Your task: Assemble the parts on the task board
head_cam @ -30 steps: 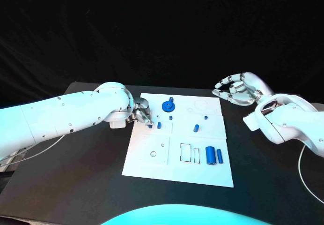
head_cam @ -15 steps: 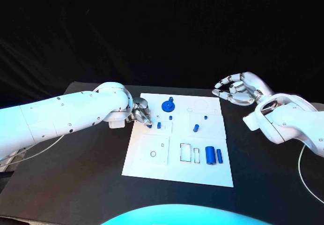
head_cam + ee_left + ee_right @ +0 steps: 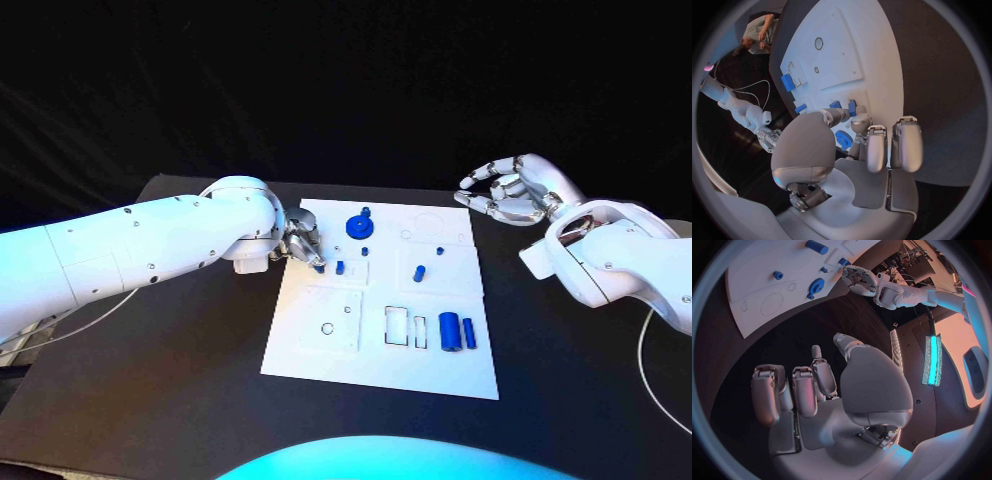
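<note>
The white task board point(image 3: 325, 300) lies mid-table. My left hand point(image 3: 300, 243) rests at its left edge and pinches a small blue peg point(image 3: 319, 267) between thumb and finger, low on the board; the left wrist view shows that peg point(image 3: 852, 106) at the fingertips point(image 3: 859, 120). A second peg point(image 3: 339, 266) stands just beside it. A blue gear point(image 3: 358, 226) sits near the board's far edge. Off the board's far right corner my right hand point(image 3: 508, 192) hovers, its fingers curled in on nothing point(image 3: 795, 390).
Another blue peg point(image 3: 418, 272) stands mid-board, and two blue cylinders point(image 3: 450, 330) lie near the right front by empty rectangular outlines point(image 3: 397, 325). A small ring outline point(image 3: 329, 328) marks the left front. The black table point(image 3: 173, 350) surrounds the board.
</note>
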`<state>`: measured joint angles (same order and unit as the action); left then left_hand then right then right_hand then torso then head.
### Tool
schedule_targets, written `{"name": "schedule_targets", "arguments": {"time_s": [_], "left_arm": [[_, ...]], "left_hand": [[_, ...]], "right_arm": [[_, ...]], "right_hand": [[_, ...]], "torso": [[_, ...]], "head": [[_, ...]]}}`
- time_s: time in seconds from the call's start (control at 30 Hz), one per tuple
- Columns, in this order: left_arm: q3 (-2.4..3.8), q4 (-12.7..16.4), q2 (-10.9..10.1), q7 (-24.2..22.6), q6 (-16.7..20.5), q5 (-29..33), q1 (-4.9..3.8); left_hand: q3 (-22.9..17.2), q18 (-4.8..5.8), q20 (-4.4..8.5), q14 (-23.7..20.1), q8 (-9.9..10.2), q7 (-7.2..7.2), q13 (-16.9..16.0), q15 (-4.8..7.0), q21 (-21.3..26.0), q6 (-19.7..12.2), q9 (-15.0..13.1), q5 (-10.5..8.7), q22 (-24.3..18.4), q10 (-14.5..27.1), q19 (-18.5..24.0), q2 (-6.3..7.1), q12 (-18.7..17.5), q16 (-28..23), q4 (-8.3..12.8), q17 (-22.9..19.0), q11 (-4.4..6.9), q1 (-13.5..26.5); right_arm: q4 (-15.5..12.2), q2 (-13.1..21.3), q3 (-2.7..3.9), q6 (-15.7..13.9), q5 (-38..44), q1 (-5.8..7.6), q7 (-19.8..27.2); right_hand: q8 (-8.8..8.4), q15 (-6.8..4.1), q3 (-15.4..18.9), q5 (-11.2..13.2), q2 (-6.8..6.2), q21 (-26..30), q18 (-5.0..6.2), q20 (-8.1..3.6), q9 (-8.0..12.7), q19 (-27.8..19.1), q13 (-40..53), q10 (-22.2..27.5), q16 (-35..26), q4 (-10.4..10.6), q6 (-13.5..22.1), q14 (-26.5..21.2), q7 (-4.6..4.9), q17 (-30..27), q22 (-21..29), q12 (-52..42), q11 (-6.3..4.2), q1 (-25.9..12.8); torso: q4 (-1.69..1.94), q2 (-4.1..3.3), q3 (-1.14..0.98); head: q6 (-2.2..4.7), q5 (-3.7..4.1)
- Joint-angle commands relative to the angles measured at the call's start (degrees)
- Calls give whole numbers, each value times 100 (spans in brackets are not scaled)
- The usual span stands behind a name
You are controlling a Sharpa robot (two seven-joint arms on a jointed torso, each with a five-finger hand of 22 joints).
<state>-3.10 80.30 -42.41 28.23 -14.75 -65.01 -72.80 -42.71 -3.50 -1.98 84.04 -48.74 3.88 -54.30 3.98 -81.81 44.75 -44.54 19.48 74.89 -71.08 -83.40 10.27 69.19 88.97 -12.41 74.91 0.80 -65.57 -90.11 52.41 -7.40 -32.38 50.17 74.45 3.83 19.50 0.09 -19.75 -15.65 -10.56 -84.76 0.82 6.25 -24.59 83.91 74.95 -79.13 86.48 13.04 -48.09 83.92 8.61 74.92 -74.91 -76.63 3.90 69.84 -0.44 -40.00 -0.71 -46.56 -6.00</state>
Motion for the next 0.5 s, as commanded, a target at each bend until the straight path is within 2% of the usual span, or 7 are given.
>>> {"name": "schedule_targets", "arguments": {"time_s": [0.03,0.5], "left_arm": [[-2,74,-25,14,169,78,30],[14,294,-187,-58,562,49,99]], "left_hand": [[-979,26,30,536,-31,-35,-26,35,-39,21,2,41,11,-61,-23,-35,32,-18,942,1305,3,37],[-1042,31,39,534,-54,-46,-51,44,-53,37,-9,52,36,-92,-36,-7,52,-21,973,1299,14,69]], "right_arm": [[-3,1,2,68,16,-4,41],[2,10,2,72,14,-10,46]], "right_hand": [[38,-44,-11,-13,35,30,68,-50,-5,267,90,22,-30,35,39,389,-1,530,-1153,11,-10,-33],[42,-45,-4,-16,38,33,69,-50,-6,266,91,20,-33,44,39,388,-2,523,-1151,9,-10,-38]], "torso": [[-2,-1,-2],[5,1,0]], "head": [[-3,5],[-17,17]]}}
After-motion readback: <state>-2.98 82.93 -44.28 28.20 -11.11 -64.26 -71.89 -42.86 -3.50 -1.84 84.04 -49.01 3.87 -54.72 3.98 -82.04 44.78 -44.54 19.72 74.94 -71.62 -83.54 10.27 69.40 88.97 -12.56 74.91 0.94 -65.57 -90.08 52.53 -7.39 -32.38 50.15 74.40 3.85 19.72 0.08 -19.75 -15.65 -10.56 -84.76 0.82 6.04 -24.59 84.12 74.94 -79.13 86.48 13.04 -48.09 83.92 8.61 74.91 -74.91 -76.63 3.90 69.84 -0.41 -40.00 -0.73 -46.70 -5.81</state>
